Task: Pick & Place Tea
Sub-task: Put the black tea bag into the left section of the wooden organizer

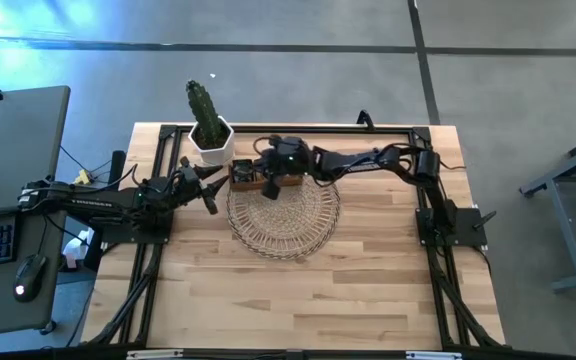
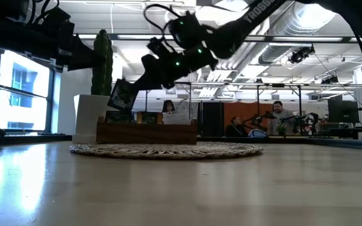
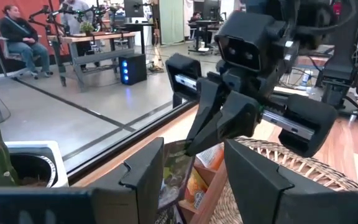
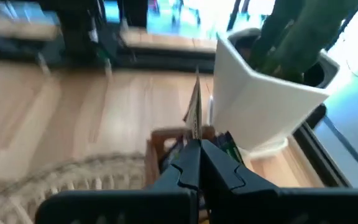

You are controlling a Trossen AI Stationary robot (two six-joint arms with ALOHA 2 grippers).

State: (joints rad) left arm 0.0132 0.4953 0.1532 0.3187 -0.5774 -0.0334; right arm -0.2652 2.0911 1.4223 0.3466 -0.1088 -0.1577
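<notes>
Right claw point(image 2: 131, 88) is pinched shut on one dark sachet point(image 2: 122, 95), held by its edge above the box point(image 2: 146, 132) at the mat's point(image 2: 168, 150) rim. Left claw point(image 1: 211, 192) waits partly open just beside. Such a thin edge grip could let the sachet slip or twist and drop short of the mat, perhaps back into the box.

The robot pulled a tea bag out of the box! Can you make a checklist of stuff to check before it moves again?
1. Right gripper shut on the tea sachet: ok.
2. Sachet lifted above the wooden box: ok.
3. Wicker mat has bare room for the sachet: ok.
4. Left gripper open, waiting beside the box, off the mat: ok.
5. Cactus pot stands close behind the box, so mind the swing: cannot tell if there is room.
6. Only one sachet pinched: cannot tell.
</notes>
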